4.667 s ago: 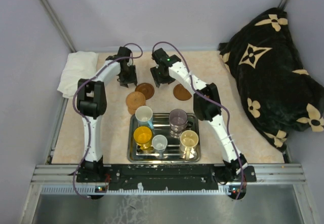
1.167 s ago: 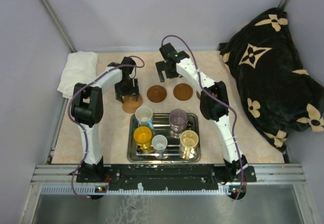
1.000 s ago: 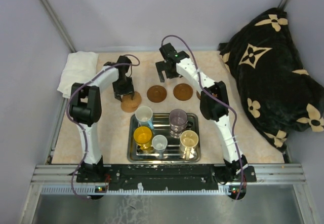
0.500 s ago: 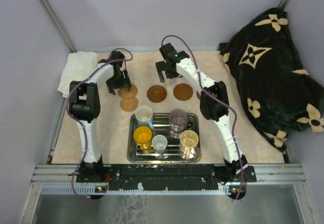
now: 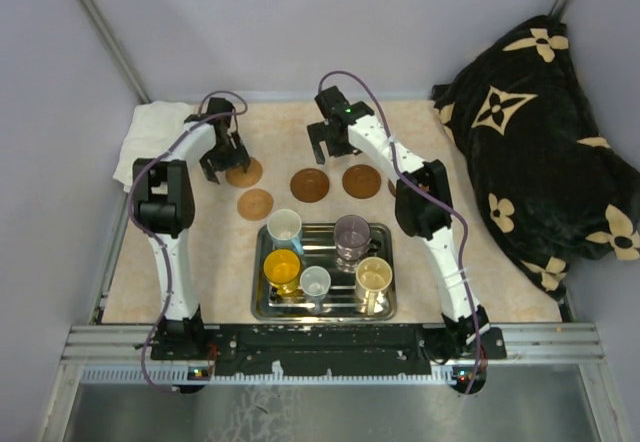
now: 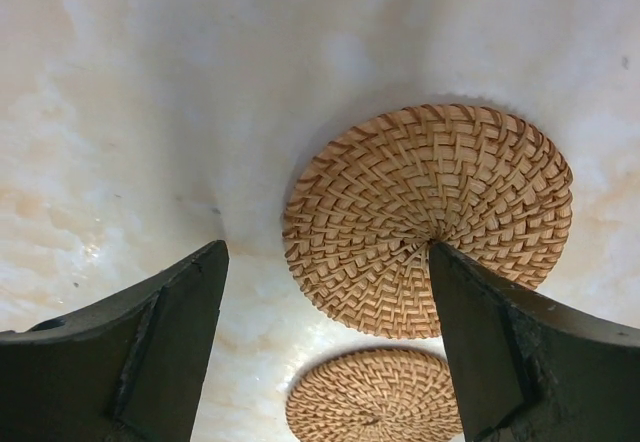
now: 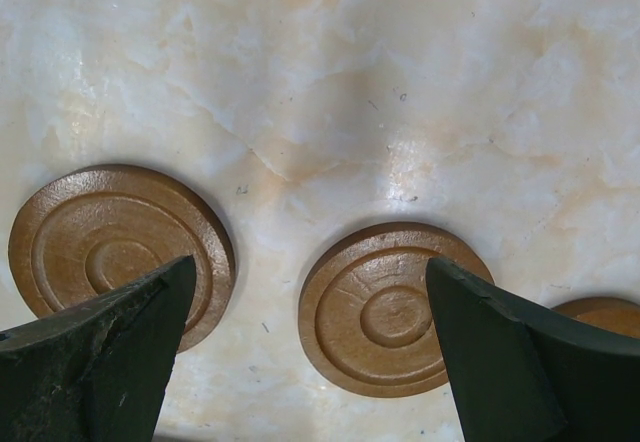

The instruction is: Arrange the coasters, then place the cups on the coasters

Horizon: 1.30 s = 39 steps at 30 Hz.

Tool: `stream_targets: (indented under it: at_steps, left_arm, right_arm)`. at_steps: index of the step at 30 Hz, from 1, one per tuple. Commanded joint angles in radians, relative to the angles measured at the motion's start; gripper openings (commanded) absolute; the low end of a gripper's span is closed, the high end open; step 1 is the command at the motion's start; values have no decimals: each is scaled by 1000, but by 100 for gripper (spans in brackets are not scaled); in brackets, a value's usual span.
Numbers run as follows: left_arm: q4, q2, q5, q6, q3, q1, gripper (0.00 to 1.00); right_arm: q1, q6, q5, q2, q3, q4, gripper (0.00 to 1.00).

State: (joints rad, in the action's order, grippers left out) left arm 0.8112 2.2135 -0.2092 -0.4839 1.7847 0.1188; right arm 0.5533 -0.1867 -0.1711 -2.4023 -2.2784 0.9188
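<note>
Coasters (image 5: 310, 184) lie right under both pincers. The left pincer (image 6: 325, 267) is wide open and holds nothing. One of its two dark fingers (image 6: 150, 352) is over a woven coaster (image 6: 430, 220) that lies flat on the counter (image 6: 150, 112). A second woven coaster (image 6: 375, 394) lies close to it but does not touch it.

The right pincer (image 7: 310, 262) is wide open too, and it holds nothing. Under it lie a first ringed coaster (image 7: 120, 252) and a second ringed coaster (image 7: 390, 307), both smooth, brown and flat on the counter. They are a little apart. The edge of a third ringed coaster (image 7: 600, 317) peeks in at the side.

From above, the five coasters make a loose row across the far half of the counter. The right arm hides part of the last one.

Nearer to the arm bases stands a steel tray (image 5: 318, 245). All five cups (image 5: 315, 282) are in it. The blue cup (image 5: 284, 227) is at the far left corner. The purple-grey cup (image 5: 351, 232) is at the far right. The yellow cup (image 5: 282, 265) is at the near left, the small grey-white cup is in the near middle, and the cream cup (image 5: 373, 277) is at the near right.

A white cloth (image 5: 155, 142) lies at the far left corner. A dark blanket (image 5: 540, 142) with pale flowers lies off to the right.
</note>
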Motion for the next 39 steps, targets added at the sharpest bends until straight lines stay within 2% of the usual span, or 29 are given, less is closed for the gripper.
stream_targets:
  at_steps: [1, 11, 16, 22, 27, 30, 36, 39]
  left_arm:
    - [22, -1, -42, -39, -75, -81, 87]
    - [16, -160, -32, -62, -296, -87, 86]
    - [13, -222, -84, -75, -369, -88, 86]
    - [-27, -248, -87, -109, -366, -88, 99]
    - [-119, -321, -78, -135, -369, -76, 100]
    - [-136, -389, -111, -115, -389, -49, 99]
    - [-78, -460, -77, -90, -457, 30, 93]
    - [-52, -461, -69, -77, -480, 72, 83]
  right_arm:
    - [-3, -3, 11, 85, -1, -14, 99]
    - [-9, -13, 39, 60, -18, -11, 99]
    - [-9, -17, 59, 60, -11, -18, 99]
    - [-9, -15, 63, 60, -7, -16, 99]
    - [-8, -4, 36, 80, 1, -19, 99]
    - [-9, 1, 22, 87, 15, -21, 99]
    - [-9, -4, 30, 85, 15, -26, 99]
    - [-9, -7, 35, 80, 4, -26, 99]
